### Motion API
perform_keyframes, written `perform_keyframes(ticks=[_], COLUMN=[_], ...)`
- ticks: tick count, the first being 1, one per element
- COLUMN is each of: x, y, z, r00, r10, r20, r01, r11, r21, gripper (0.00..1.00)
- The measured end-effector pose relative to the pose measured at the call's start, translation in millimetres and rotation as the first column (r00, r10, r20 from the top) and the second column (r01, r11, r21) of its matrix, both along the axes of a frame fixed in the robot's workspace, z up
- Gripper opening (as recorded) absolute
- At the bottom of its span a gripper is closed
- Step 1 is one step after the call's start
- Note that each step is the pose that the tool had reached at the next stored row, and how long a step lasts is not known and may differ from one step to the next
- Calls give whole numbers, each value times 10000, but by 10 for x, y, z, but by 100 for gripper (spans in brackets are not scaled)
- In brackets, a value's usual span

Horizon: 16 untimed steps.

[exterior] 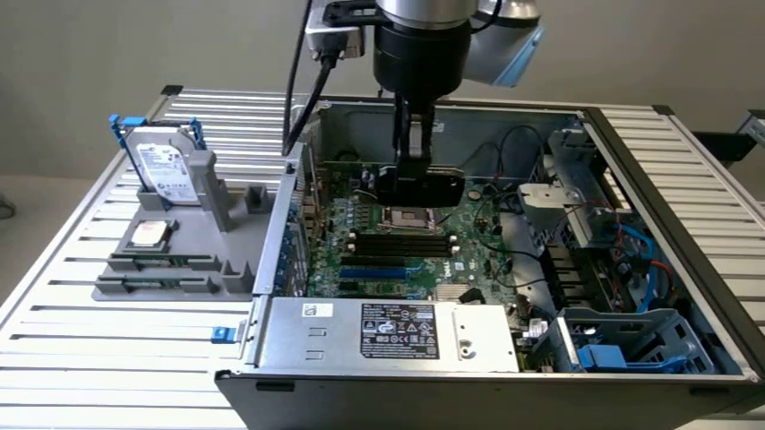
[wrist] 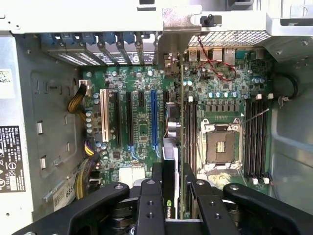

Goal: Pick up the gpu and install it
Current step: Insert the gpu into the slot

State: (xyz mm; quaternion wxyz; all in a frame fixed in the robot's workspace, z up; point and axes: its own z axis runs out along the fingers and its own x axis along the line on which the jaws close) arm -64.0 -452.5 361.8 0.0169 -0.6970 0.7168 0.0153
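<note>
Slatted metal table (exterior: 107, 358) and open computer case (exterior: 478, 399) are seen in the lower frame. Further back, at upper centre, the gpu (exterior: 421, 190) is pinched by the gripper (exterior: 414, 175) above the motherboard (exterior: 395, 246), unseated; insertion is judged in hand, and alignment with an expansion slot (wrist: 154, 117) is required.

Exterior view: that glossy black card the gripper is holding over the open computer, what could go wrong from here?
The glossy black flat card hangs in the gripper beside the long blue slot rather than over it, close to the bare silver processor socket. Lowered out of line, it might strike the socket. Gripped only at its upper edge, it might also tilt or slip.
</note>
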Motion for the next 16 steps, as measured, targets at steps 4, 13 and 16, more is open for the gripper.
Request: perform_keyframes(ticks=[4,13,16], x=[-5,-54,-57], y=[-19,-59,-181], z=[-72,-236,-382], r00=[10000,9999,9997], r10=[64,108,196], r20=[-6,-18,-176], r01=[-64,-108,-196], r11=[10000,9999,9998], r21=[-1,-1,3], gripper=[27,27,27])
